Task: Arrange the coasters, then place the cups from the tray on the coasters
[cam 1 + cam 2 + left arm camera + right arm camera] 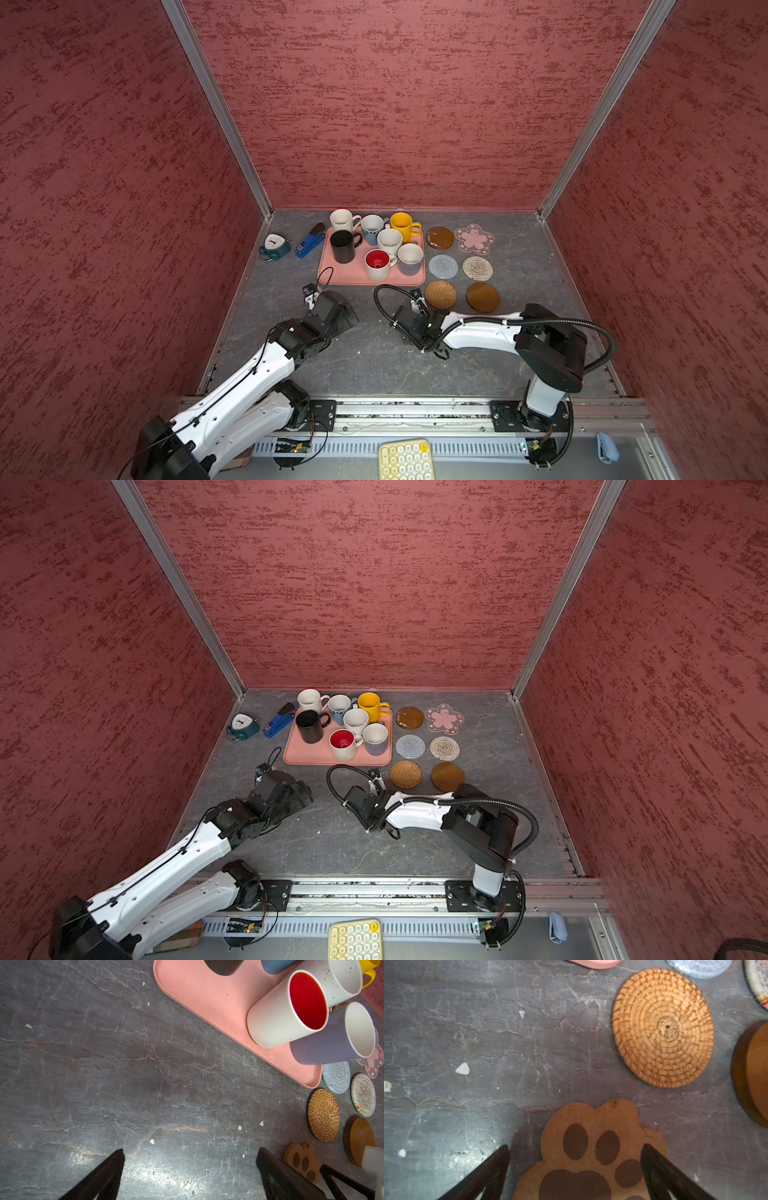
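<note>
Quick rundown. In both top views the tray (353, 276) sits mid-frame on the grey table (374, 365) with the mugs bunched on it. The black cup (343, 246) is at its left. The red-inside white cup (377, 264) and lavender cup (410, 258) are along the lower edge, and the speckled white cup (389, 241) is in the middle. The light blue cup (372, 227) and yellow cup (402, 225) are along the upper edge. The plain white cup (343, 219) is at the upper left corner, and I can't tell if it's on the tray or just behind it.

Right of the tray, six coasters lie flat in three rows of two, none touching:
- **Top row:** upper amber disc (439, 237) and pink flower (474, 239).
- **Middle row:** grey crochet round (443, 266) and beige woven round (477, 268).
- **Bottom row:** rattan round (440, 294) and lower amber disc (483, 297).

The paw-print coaster (587, 1157) shows at the lower middle of the right wrist view, flat on the table under the right gripper (576, 1153). That gripper's jaws are spread wide with nothing gripped — one finger overlaps the coaster's edge, but I can't tell if it's touching. The left gripper (190, 1159) is spread just as wide over bare table, holding nothing.
</note>
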